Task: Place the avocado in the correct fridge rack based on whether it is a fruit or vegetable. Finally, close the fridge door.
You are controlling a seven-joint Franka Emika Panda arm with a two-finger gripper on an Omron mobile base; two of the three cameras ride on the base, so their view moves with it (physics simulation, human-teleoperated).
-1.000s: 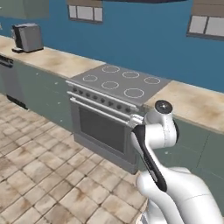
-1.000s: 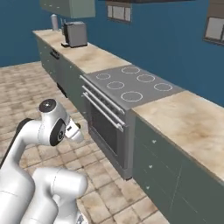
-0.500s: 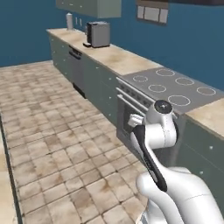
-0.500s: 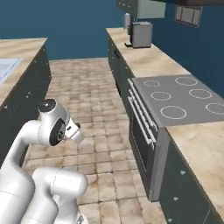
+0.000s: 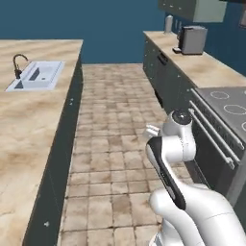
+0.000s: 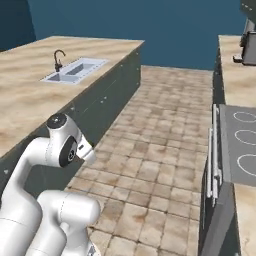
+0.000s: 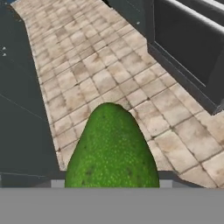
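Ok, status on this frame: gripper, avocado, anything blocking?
Gripper shut on the avocado, held over tiled floor. Fridge door not in sight. Aisle between island counter and stove; nothing blocking.

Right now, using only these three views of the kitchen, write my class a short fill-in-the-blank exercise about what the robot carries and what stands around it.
1. The gripper is shut on the ____.
2. The sink is set into the ____ on the robot's left.
3. The floor of the aisle is covered with ____.
4. The stove stands on the robot's ____ side.

Missing words: avocado; counter; tiles; right
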